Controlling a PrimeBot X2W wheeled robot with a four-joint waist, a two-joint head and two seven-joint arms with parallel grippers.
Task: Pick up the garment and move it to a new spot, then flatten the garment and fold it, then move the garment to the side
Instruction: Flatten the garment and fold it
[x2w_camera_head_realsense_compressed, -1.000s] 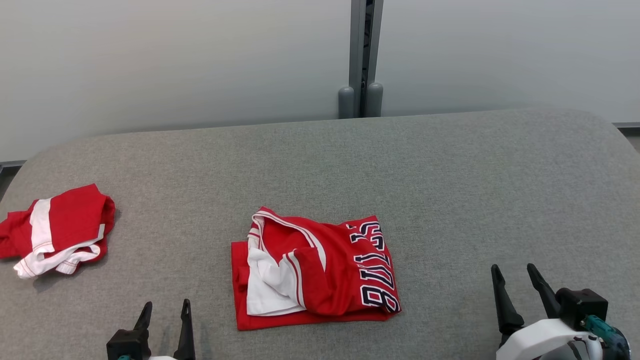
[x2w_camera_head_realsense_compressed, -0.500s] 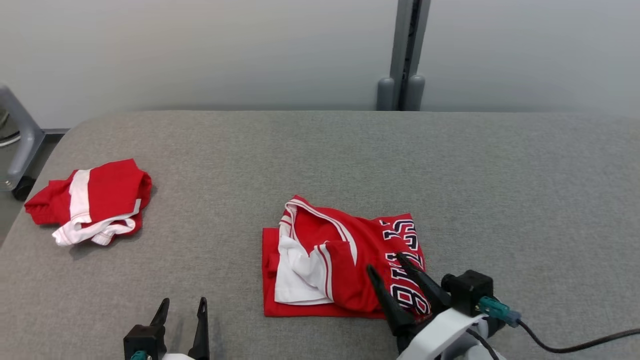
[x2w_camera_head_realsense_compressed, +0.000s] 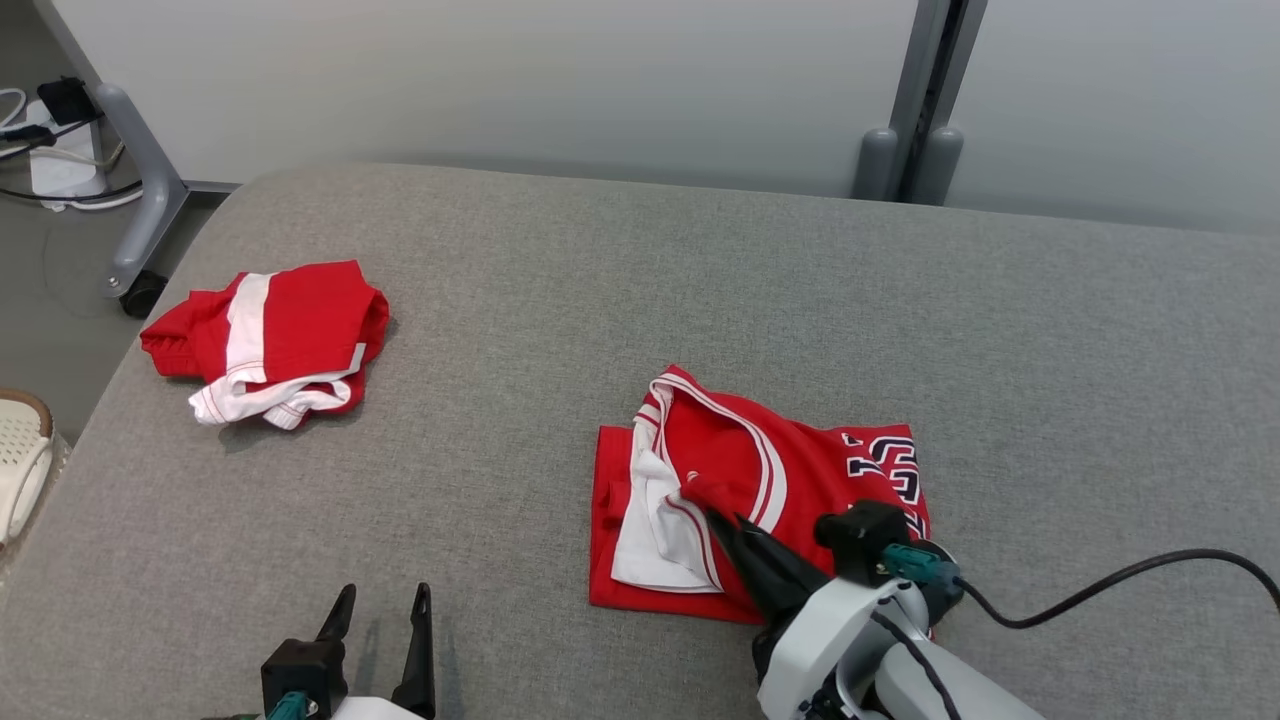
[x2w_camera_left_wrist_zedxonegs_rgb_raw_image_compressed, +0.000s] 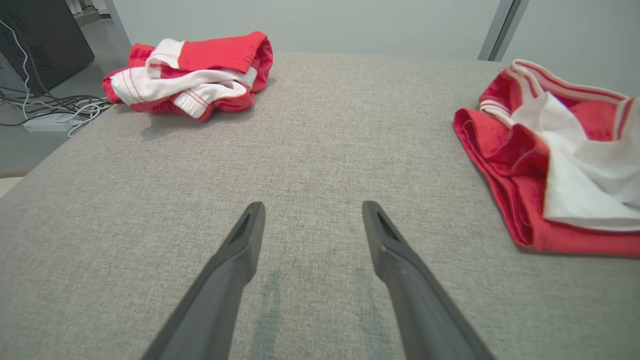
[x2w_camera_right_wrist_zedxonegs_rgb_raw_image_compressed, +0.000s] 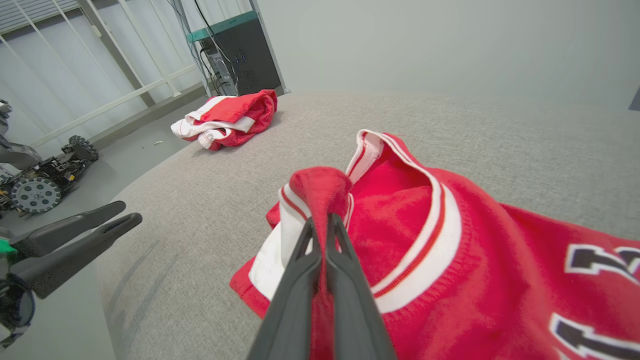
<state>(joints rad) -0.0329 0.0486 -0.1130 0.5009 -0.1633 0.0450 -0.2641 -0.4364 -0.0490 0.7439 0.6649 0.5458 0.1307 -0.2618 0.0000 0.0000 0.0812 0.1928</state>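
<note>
Whereas parted earlier, the right gripper (x2w_camera_right_wrist_zedxonegs_rgb_raw_image_compressed: 322, 222) is clamped on the red-and-white lettered jersey (x2w_camera_head_realsense_compressed: 800, 480); the left gripper (x2w_camera_left_wrist_zedxonegs_rgb_raw_image_compressed: 312, 205) is held agape over open grey upholstery (x2w_camera_head_realsense_compressed: 500, 480).

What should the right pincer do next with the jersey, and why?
Probably lay the gripped fold out flat. The right pincer is shut on a raised fold of the jersey, while the rest lies folded on the table. The left pincer is open and apart from it, so laying the fold flat would tidy the jersey ahead of carrying it aside.
</note>
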